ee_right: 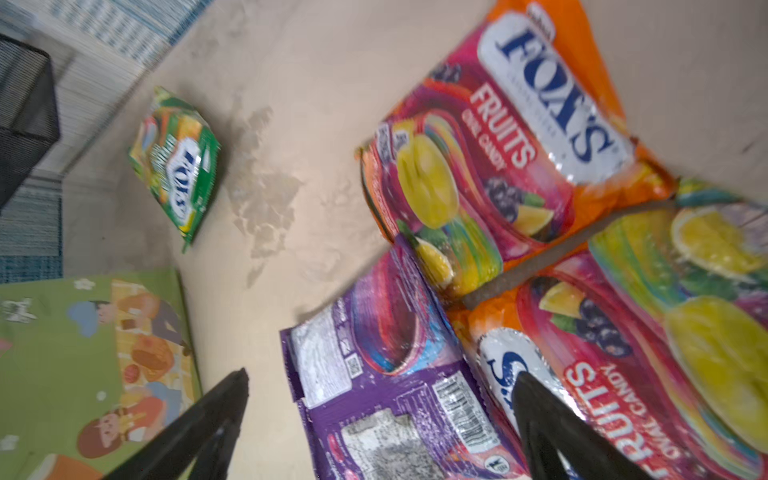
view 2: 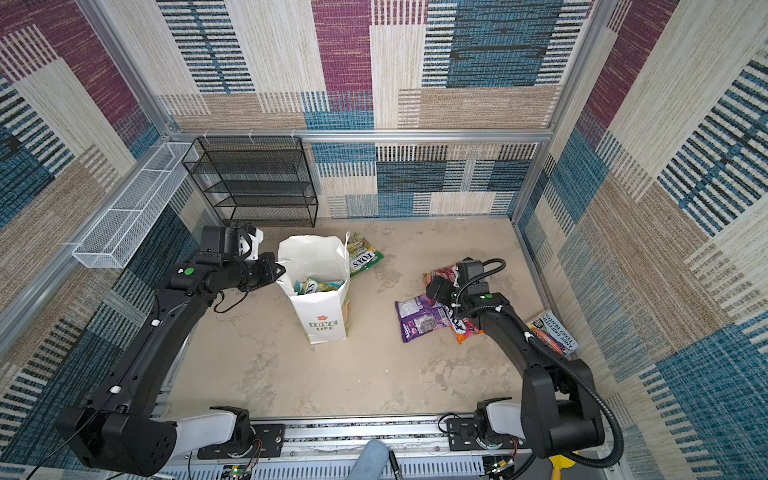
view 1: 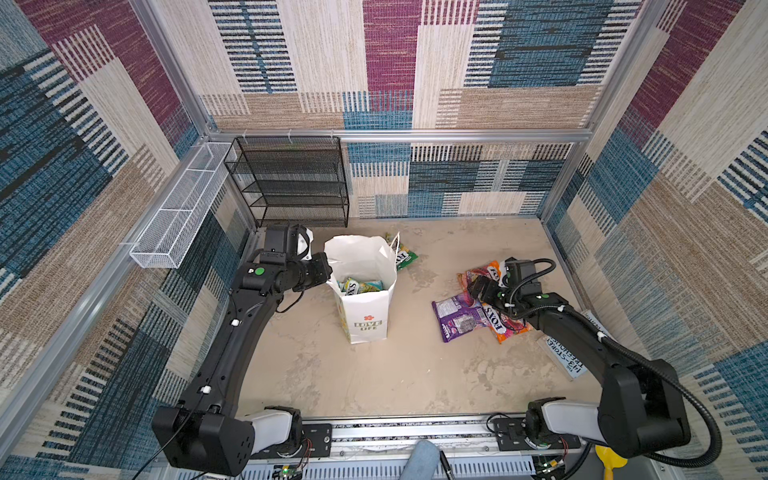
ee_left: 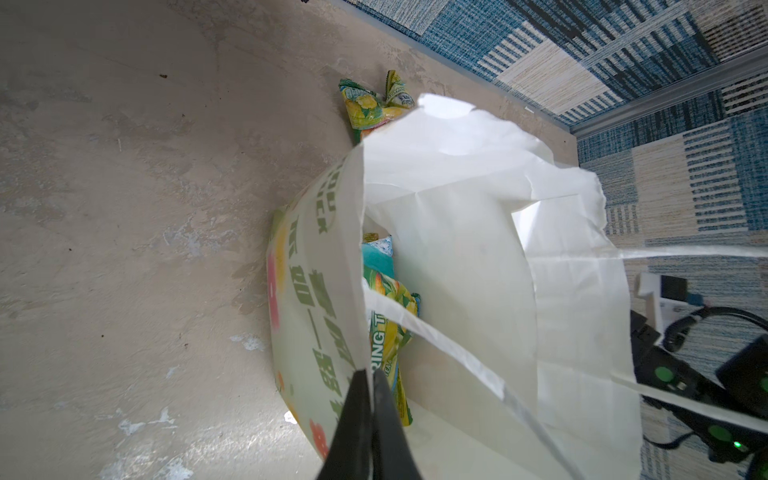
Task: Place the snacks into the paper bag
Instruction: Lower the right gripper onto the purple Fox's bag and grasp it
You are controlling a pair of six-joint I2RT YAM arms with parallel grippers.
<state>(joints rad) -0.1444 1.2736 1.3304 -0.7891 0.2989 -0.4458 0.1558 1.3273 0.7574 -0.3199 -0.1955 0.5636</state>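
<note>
Judged the job partly done, with more outside than the pictures could confirm inside. Found several flat glossy candy packets [view 1: 359, 286], green-yellow and teal, lying low inside the tall white paper carrier bag with the red flower and green "LOVE LIFE" print [view 1: 365, 320], upright near the middle of the floor; could not count them exactly. Saw the left gripper [ee_left: 371, 376] pinched shut on the bag's rim, apparently keeping the mouth spread. Noted outside the bag a green-yellow "FOX'S" packet [view 2: 365, 257] on the floor just behind it. Noted too, well apart to the right, a purple packet [ee_right: 395, 415] lying against two orange-pink "FOX'S FRUITS" packets [ee_right: 498, 137]. Found the right gripper [ee_right: 380, 376] spread wide and empty, poised over the purple packet's edge. Reckoned at least four packets left to move. Saw nothing on the black wire-mesh shelf unit [view 1: 291, 183] or in the long white mesh basket [view 1: 174, 224] on the left wall. Kept the printed book [view 2: 552, 332] by the right wall out of the count.
</note>
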